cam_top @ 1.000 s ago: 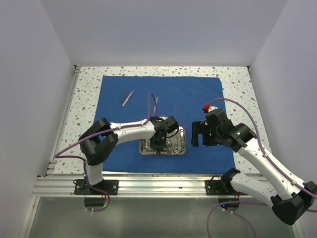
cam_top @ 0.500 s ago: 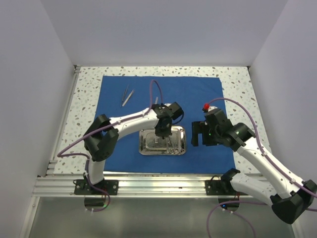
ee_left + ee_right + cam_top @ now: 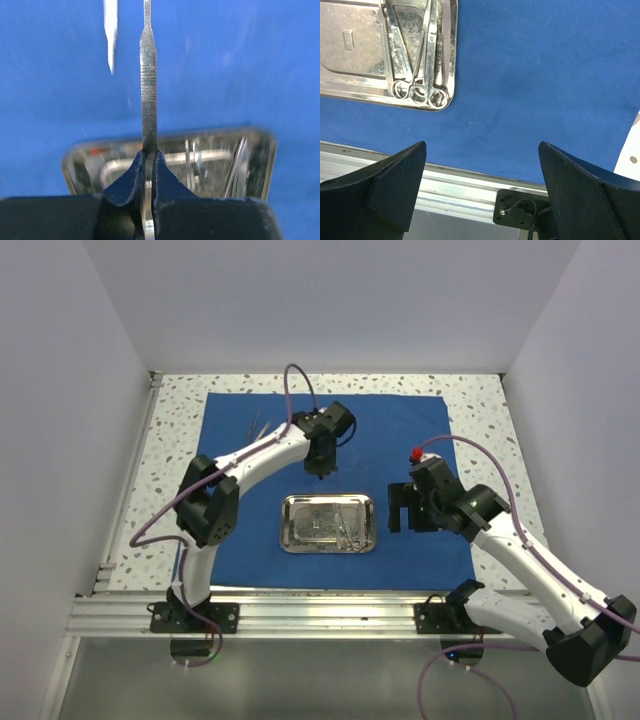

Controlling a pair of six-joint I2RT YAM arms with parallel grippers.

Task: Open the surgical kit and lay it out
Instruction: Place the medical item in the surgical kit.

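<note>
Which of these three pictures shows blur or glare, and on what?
Left wrist view: the steel tray is smeared and out of focus, the ridged handle in the shut left pincer is sharp. Right wrist view: crisp, with mild glare on the steel tray. Top external view: even light, nothing blurred.

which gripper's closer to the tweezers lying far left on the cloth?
Left. Left gripper, holding an instrument, is just right of the tweezers over the cloth; right gripper, open, sits right of the tray, much farther off.

Cloth wrap (image 3: 400,430) looks matt, steel tray (image 3: 305,530) glossy (mirror-bright), instrument handle (image 3: 148,85) ribbed metal.
</note>
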